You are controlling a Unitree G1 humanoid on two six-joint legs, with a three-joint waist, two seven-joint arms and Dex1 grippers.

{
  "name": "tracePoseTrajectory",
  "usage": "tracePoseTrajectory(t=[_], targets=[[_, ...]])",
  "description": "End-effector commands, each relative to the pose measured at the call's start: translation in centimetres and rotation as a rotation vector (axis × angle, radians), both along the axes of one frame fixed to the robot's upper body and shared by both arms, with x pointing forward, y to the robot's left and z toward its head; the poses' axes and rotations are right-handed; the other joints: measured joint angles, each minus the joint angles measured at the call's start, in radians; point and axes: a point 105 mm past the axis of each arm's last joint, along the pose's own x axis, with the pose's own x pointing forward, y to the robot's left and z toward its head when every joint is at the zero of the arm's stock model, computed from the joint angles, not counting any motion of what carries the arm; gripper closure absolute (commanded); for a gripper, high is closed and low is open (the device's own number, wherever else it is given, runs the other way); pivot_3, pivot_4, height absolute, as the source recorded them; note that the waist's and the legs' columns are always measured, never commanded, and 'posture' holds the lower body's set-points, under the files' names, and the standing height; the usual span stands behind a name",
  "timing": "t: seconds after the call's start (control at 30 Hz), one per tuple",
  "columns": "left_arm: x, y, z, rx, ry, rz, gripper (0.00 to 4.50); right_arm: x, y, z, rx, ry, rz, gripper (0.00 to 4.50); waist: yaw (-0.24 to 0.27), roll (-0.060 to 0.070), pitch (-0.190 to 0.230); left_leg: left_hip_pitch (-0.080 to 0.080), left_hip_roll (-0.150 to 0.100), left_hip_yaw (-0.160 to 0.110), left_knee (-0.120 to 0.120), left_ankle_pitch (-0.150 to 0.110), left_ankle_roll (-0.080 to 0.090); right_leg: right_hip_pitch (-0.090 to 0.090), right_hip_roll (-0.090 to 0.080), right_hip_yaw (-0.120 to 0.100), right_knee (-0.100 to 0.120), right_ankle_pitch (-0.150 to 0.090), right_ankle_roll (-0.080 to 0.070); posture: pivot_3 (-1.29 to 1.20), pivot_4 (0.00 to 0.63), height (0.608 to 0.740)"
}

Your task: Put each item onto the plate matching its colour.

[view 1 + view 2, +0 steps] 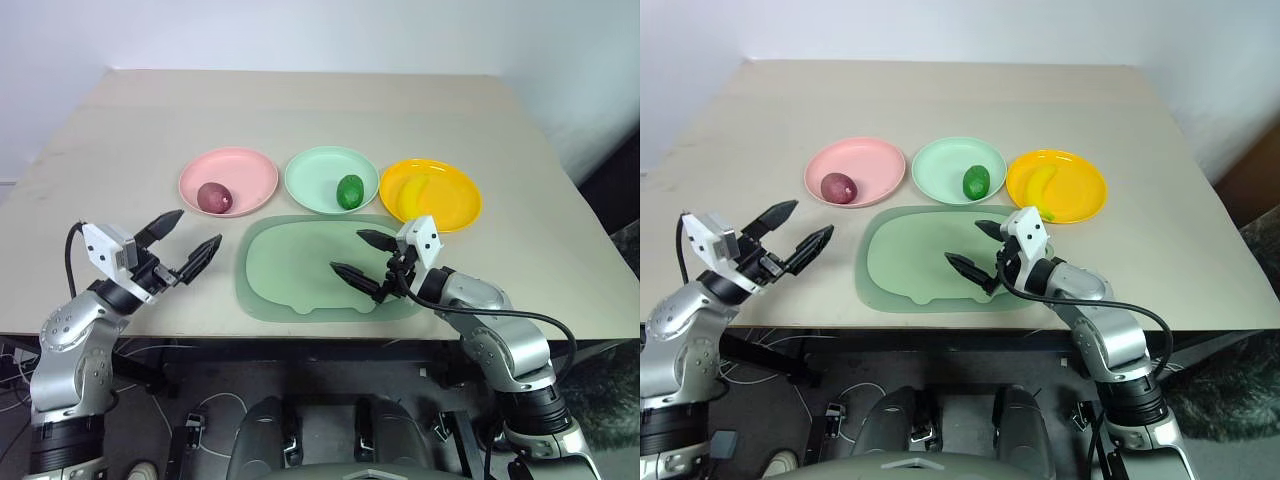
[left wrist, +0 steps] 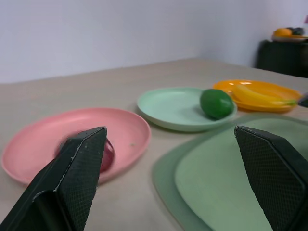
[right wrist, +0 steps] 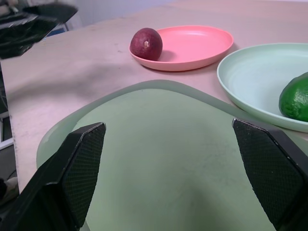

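A dark red fruit (image 1: 214, 197) lies on the pink plate (image 1: 250, 168). On the mint green plate (image 1: 312, 178) rests a glossy green fruit (image 1: 350, 192). The yellow banana (image 1: 416, 190) lies on the orange-yellow plate (image 1: 455, 200). My left gripper (image 1: 188, 245) is open and empty over the table's front left, short of the pink plate. My right gripper (image 1: 358, 255) is open and empty above the translucent green tray (image 1: 290, 270). The left wrist view has the red fruit (image 2: 107, 155) partly behind a finger.
The tray lies in front of the three plates near the table's front edge (image 1: 300, 335). Bare tabletop (image 1: 300, 105) stretches behind the plates. A dark cabinet (image 2: 284, 53) with fruit on top stands far off in the left wrist view.
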Motion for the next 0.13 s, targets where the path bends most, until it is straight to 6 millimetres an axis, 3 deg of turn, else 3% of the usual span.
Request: tracePoseTrajectory(t=[0.03,0.13], targets=[[-0.9,-0.83,0.94,0.018,-0.066,-0.027,0.04,0.28,-0.7,1.04,0.021,-0.036,0.004,0.0,0.0,0.0,0.0,0.0,0.0,0.0,0.0,0.0,0.0,0.0,0.0,0.0,0.0,0.0,0.0,0.0,0.15,0.695],[-1.29,-1.39,0.48,0.003,-0.062,-0.02,0.04,0.69,-1.18,0.9,-0.001,-0.039,0.006,0.0,0.0,0.0,0.0,0.0,0.0,0.0,0.0,0.0,0.0,0.0,0.0,0.0,0.0,0.0,0.0,0.0,0.15,0.695]])
